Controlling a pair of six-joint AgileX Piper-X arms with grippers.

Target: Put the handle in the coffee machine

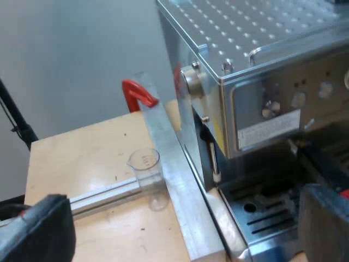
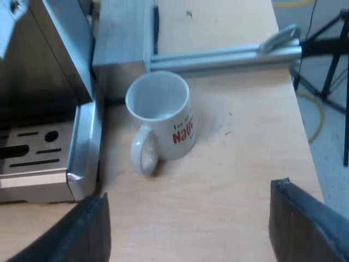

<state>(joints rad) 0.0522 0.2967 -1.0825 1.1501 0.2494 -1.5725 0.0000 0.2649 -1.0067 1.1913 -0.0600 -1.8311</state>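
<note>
Left end effector of mine is hanging with its fingers spread wide apart and gripping nothing, facing the front corner of the espresso machine. Under the machine's control panel I am seeing a dark handle reaching out over the drip tray, with a speck of red just beside my own finger; whether it is locked in I cannot tell. A measuring glass is standing on the wooden surface where two aluminium rails are meeting, and a red clamp is sitting at the far end of one rail. My right end effector is holding its fingers apart and empty, hovering above the surface near a white mug with red lettering. That mug is standing upright just beside the drip tray's corner, its ear pointing toward my fingers
</note>
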